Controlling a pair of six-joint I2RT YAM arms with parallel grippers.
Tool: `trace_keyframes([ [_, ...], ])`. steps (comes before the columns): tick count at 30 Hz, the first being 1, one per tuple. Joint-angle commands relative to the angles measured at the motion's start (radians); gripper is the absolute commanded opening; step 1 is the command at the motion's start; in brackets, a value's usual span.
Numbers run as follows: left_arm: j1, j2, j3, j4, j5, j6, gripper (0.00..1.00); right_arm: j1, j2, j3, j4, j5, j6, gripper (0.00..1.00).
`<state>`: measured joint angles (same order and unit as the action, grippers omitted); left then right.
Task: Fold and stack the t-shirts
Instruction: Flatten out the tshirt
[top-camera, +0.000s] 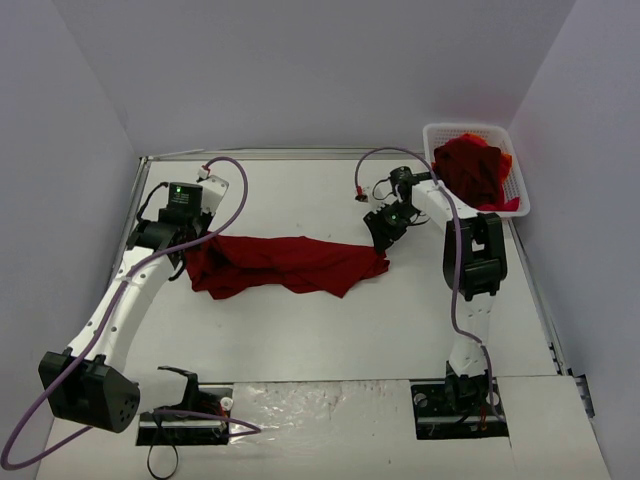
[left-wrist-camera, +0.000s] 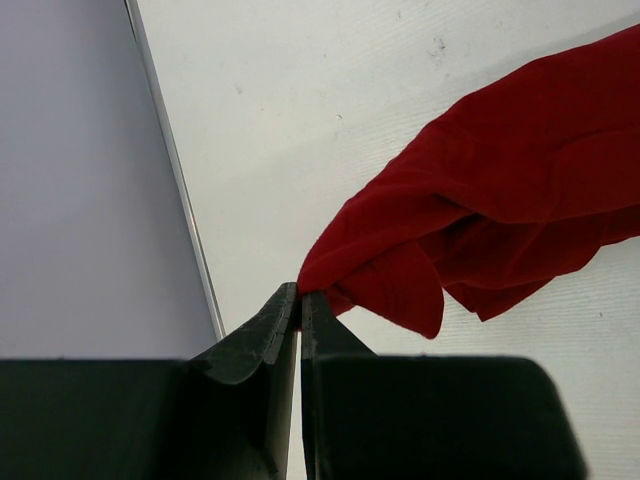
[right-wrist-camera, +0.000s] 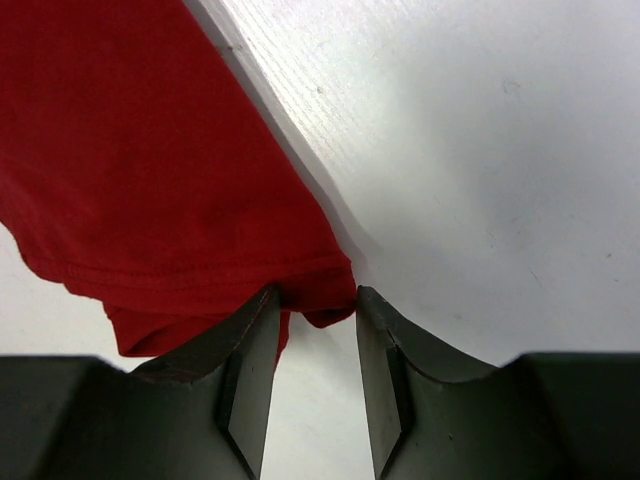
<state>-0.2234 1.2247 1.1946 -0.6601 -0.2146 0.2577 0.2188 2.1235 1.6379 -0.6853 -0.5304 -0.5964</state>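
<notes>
White tabletop (top-camera: 330, 330) bears a red t-shirt (top-camera: 285, 263): left fingers (left-wrist-camera: 265, 335) pinch one end, right fingers (right-wrist-camera: 250, 340) gape astride its hem.

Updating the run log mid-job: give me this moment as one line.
left gripper: shut on t-shirt corner | right gripper: open astride its other end's hem | t-shirt: unfolded, bunched | more shirts: in basket

Parted claw (right-wrist-camera: 315, 295), red t-shirt (right-wrist-camera: 150, 170) hem (double-stitched) in its gap, white table (right-wrist-camera: 480, 150)

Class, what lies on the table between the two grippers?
A crumpled dark red t-shirt spans the gap from left gripper to right gripper, seen in the top view.
</notes>
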Motion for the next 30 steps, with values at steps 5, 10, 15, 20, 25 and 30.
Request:
trace_keyframes([
  [5,-0.005,-0.013,0.014,0.013,-0.014,-0.002,0.02,0.004,0.016,-0.003,-0.045,0.018,-0.014,0.20],
  [10,-0.005,-0.010,0.014,0.013,-0.014,0.000,0.02,0.002,-0.008,-0.004,-0.045,0.029,-0.017,0.00],
  [15,-0.005,-0.013,0.020,0.010,-0.019,0.000,0.02,-0.002,-0.057,0.005,-0.046,0.059,-0.008,0.00],
  [20,-0.004,-0.037,0.081,0.022,-0.031,0.009,0.02,-0.007,-0.137,0.089,-0.048,0.135,0.049,0.00],
  [25,-0.001,0.016,0.152,0.051,-0.106,0.009,0.02,-0.016,-0.160,0.269,-0.049,0.262,0.096,0.00],
  [30,0.013,0.032,0.263,0.088,-0.169,-0.005,0.02,-0.030,-0.161,0.470,-0.051,0.322,0.138,0.00],
])
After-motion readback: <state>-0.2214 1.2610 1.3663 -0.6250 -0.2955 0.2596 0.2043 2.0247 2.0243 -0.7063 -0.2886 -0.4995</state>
